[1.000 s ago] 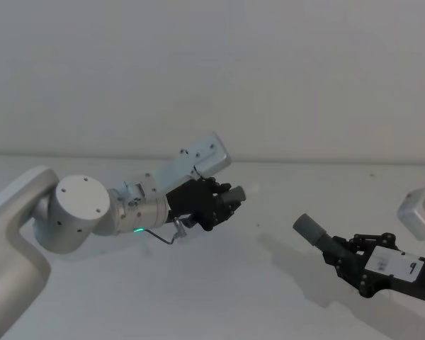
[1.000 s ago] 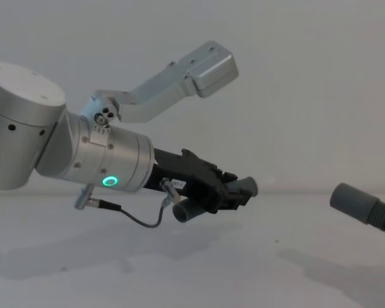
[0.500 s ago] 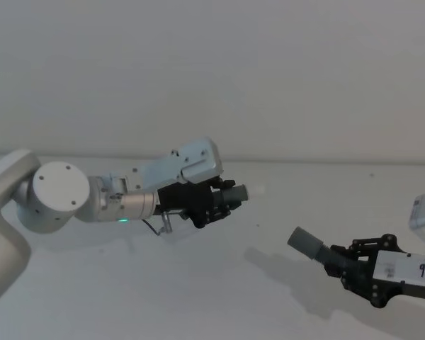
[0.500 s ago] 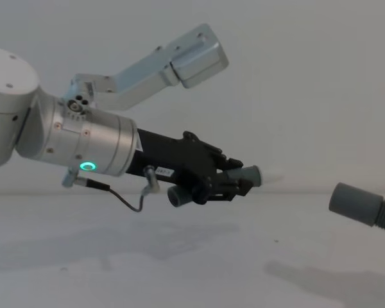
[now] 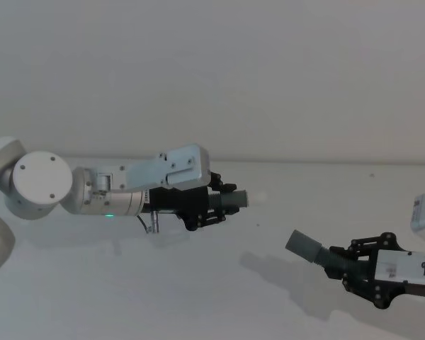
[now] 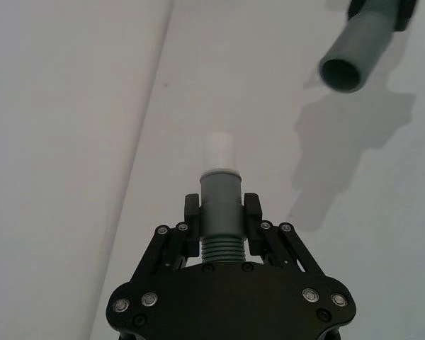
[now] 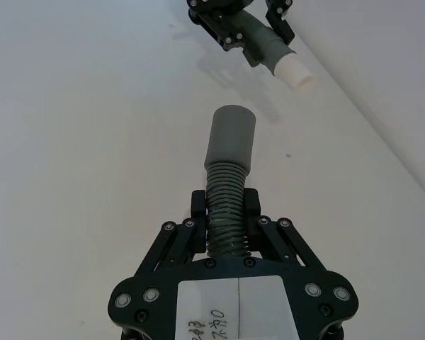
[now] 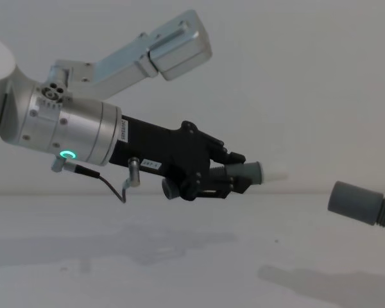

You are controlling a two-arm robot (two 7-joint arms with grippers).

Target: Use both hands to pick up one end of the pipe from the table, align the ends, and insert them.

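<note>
Both pipe pieces are held clear above the surface (image 5: 127, 297) for mating. The left gripper (image 6: 222, 228), fingers closed on the ribbing, presents the pale-tipped cuff (image 6: 220, 185). The open cuff (image 7: 232, 139), clamped likewise by the right gripper (image 7: 224, 219), is kept well apart, axes not yet aligned

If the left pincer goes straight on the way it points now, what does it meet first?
Probably nothing: the left pincer aims its pale tip past the open cuff held by the right pincer, which sits off to one side. Depth is unclear.
</note>
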